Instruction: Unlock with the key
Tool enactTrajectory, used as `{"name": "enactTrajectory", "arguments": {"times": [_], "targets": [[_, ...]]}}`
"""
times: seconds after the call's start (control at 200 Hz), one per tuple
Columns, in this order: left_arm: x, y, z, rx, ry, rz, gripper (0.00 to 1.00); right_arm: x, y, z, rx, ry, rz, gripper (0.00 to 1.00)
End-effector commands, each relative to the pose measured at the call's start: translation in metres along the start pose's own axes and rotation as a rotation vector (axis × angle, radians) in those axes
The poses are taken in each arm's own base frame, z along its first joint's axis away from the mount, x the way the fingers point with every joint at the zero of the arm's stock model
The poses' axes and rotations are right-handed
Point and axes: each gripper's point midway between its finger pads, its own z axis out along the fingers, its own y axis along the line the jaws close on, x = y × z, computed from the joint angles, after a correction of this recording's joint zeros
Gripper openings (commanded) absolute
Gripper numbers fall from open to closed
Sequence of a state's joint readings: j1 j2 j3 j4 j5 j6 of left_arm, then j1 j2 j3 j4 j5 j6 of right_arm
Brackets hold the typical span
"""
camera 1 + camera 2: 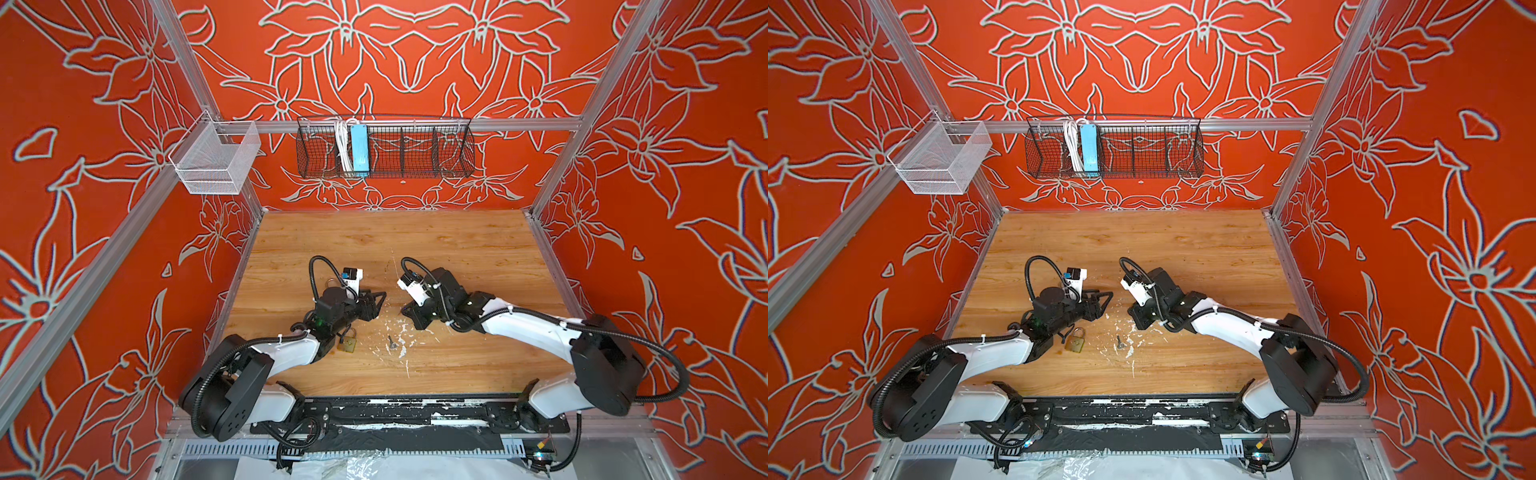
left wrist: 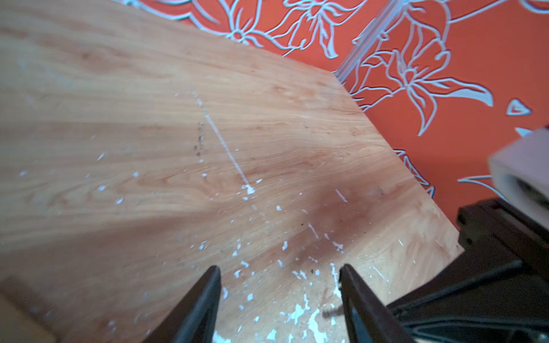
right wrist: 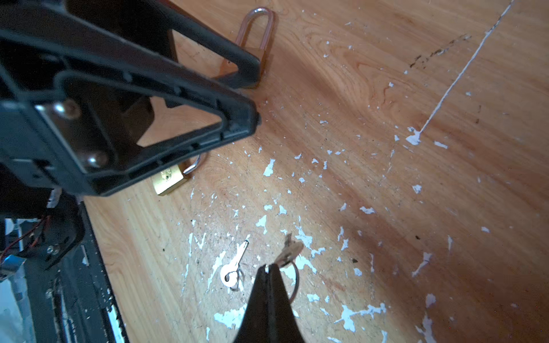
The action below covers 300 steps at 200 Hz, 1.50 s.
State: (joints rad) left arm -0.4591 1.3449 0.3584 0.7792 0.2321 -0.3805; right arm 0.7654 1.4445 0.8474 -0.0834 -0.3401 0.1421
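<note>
Currently, right gripper [image 3: 268, 268] clamps a ringed key [image 3: 289, 249] over mid-table; left gripper [image 2: 279, 268] stands half-open, empty. Brass padlock [image 1: 348, 343] lies left of centre, toward the front edge; bare table [image 1: 395, 241] extends to the far edge.

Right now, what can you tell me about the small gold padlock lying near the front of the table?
The padlock has a small, square, brass-looking body and a thin silvery shackle arching from its top. It lies flat on the wooden table, close beside the left arm, with nothing gripping it. Whether it is locked cannot be told.
</note>
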Motion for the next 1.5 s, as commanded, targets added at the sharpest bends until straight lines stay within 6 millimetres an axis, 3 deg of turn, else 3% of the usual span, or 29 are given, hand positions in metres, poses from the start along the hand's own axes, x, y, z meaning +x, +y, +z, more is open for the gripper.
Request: {"name": "enactTrajectory", "arguments": {"times": [0.0, 0.155, 0.32, 0.771, 1.301, 1.496], "targets": [[-0.014, -0.033, 0.0, 0.153, -0.081, 0.173, 0.59, -0.014, 0.013, -0.011, -0.07, -0.086, -0.035, 0.0], [0.001, -0.061, -0.002, 0.275, -0.058, 0.311, 0.49, -0.018, 0.029, -0.024, -0.156, -0.152, -0.094, 0.0], [0.008, -0.074, -0.008, 0.359, -0.026, 0.369, 0.41, -0.022, 0.018, -0.038, -0.072, -0.215, -0.099, 0.0], [0.029, -0.1, -0.012, 0.561, 0.054, 0.429, 0.41, -0.026, 0.029, -0.051, -0.121, -0.281, -0.136, 0.0], [0.04, -0.109, -0.012, 0.607, -0.024, 0.516, 0.43, -0.027, 0.043, -0.057, -0.199, -0.305, -0.155, 0.0], [0.043, -0.11, -0.012, 0.61, -0.046, 0.541, 0.35, -0.027, 0.043, -0.058, -0.194, -0.307, -0.158, 0.0]]}}
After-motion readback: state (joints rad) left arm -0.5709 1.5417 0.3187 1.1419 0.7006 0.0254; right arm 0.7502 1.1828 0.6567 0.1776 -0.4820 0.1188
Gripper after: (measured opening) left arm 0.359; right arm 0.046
